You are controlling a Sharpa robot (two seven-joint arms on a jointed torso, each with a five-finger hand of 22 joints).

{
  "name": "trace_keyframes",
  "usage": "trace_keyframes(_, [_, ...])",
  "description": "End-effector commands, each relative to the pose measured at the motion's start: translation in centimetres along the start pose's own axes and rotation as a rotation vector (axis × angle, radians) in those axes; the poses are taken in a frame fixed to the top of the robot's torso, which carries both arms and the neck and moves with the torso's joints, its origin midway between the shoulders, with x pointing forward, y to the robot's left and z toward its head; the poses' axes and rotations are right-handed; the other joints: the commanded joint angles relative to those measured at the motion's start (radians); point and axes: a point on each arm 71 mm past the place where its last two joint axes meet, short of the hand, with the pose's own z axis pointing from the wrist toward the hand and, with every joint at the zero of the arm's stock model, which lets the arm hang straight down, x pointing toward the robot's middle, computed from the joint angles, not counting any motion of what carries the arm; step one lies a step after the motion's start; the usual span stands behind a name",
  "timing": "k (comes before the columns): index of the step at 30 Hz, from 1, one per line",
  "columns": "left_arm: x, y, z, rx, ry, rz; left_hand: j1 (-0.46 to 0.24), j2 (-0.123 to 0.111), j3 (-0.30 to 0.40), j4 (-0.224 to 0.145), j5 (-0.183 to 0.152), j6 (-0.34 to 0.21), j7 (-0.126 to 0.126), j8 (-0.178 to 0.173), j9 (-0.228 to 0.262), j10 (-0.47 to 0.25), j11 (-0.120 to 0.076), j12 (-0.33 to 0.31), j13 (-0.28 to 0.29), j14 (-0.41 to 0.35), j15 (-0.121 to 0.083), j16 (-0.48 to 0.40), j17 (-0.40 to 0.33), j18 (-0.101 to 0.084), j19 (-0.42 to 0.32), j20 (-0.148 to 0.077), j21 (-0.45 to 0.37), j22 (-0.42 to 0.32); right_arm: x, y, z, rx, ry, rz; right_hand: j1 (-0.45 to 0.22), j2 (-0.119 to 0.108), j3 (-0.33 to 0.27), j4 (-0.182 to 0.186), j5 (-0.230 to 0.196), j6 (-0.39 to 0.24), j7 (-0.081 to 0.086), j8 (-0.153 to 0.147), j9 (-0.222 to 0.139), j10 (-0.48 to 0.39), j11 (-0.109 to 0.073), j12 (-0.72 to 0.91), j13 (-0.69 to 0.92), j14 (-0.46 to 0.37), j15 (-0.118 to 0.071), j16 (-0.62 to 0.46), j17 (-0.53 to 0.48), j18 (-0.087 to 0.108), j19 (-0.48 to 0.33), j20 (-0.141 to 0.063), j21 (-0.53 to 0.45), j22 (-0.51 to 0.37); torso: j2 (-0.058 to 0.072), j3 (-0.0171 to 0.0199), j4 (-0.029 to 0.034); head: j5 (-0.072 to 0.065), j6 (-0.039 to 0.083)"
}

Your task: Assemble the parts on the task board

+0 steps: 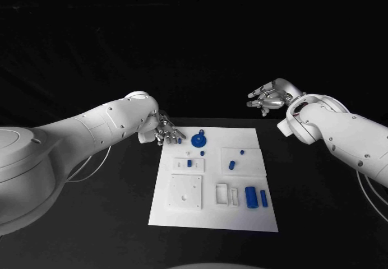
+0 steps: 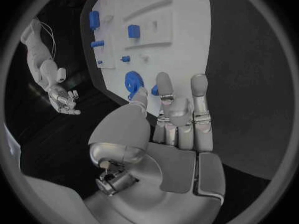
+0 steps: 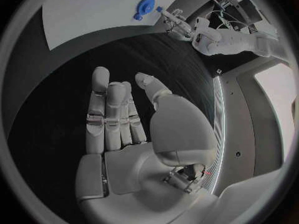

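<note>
The white task board [image 1: 214,219] lies in the middle of the black table. A round blue gear-like part [image 1: 199,139] sits near its far left corner, with small blue pegs [image 1: 231,165] further in and two blue cylinders [image 1: 252,197] at the near right. My left hand [image 1: 167,133] hovers at the board's far left corner, just beside the round part [image 2: 132,83], fingers [image 2: 199,92] stretched out and holding nothing. My right hand [image 1: 271,96] is raised beyond the board's far right corner, spread and empty. The right wrist view gives that palm [image 3: 124,124] above bare table, the board [image 3: 81,15] far off.
White raised fixtures stand on the board: a square plate [image 1: 186,191] at the near left, a slotted block [image 1: 227,194] beside it and a small block [image 1: 189,163] holding a peg. Black tabletop surrounds the board on all sides.
</note>
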Motion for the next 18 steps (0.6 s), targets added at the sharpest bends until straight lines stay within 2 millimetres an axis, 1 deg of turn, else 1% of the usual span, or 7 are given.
trace_keyframes(1, [0.08,-0.15,0.07,0.018,0.004,-0.032,0.003,0.013,0.003,-0.007,0.005,-0.007,0.0,-0.001,-0.001,0.022,0.007,0.003,-0.001,-0.008,-0.002,-0.001,-0.001,-0.002,-0.001,0.004,-0.004,0.017,0.11,0.14,0.01,-0.007,0.014,-0.005,-0.005,0.001,-0.001,0.004,0.002,-0.005,0.002,-0.003,-0.001,0.004,0.0,-0.005,-0.001,-0.006,0.002,-0.005,-0.001,-0.001,0.03,-0.004,-0.004,-0.001,0.0,0.0005,0.001,0.0,-0.001])
trace_keyframes(6, [0.06,-0.11,0.08,0.018,0.006,-0.042,0.032,0.043,0.018,-0.027,0.008,-0.005,0.0,-0.001,-0.004,0.022,0.006,0.004,-0.001,-0.008,-0.002,0.0,-0.001,-0.002,-0.001,0.004,-0.004,0.017,0.07,0.08,0.0,-0.006,0.014,-0.005,-0.005,0.001,-0.001,0.004,0.002,-0.005,0.002,-0.003,-0.001,0.004,0.0,-0.005,-0.001,-0.006,0.002,-0.005,-0.001,-0.001,0.03,-0.004,-0.004,-0.001,0.0,0.0004,0.0005,0.002,-0.002])
trace_keyframes(14, [0.16,-0.14,0.1,0.015,0.019,-0.041,0.066,0.056,0.029,-0.05,0.017,0.001,-0.003,-0.001,-0.005,0.022,0.005,0.004,-0.001,-0.008,-0.002,0.0,-0.002,-0.003,-0.002,0.004,-0.005,0.017,0.09,0.07,0.01,-0.005,0.015,-0.005,-0.005,0.001,-0.001,0.004,0.002,-0.005,0.002,-0.003,-0.001,0.004,0.0,-0.005,-0.001,-0.006,0.002,-0.005,-0.001,-0.001,0.03,-0.004,-0.004,-0.001,0.0,0.001,0.001,0.0,-0.002])
trace_keyframes(18, [0.19,-0.1,0.1,0.012,0.025,-0.039,0.073,0.056,0.028,-0.056,0.016,0.002,-0.003,-0.001,-0.005,0.022,0.005,0.003,-0.001,-0.008,-0.001,0.001,-0.001,-0.003,-0.002,0.005,-0.005,0.017,0.07,0.05,0.0,-0.005,0.015,-0.006,-0.005,0.001,-0.001,0.004,0.002,-0.005,0.002,-0.003,-0.001,0.004,0.0,-0.005,-0.001,-0.006,0.002,-0.005,-0.001,-0.001,0.03,-0.004,-0.004,-0.001,0.0,0.0015,0.0012,0.002,-0.003])
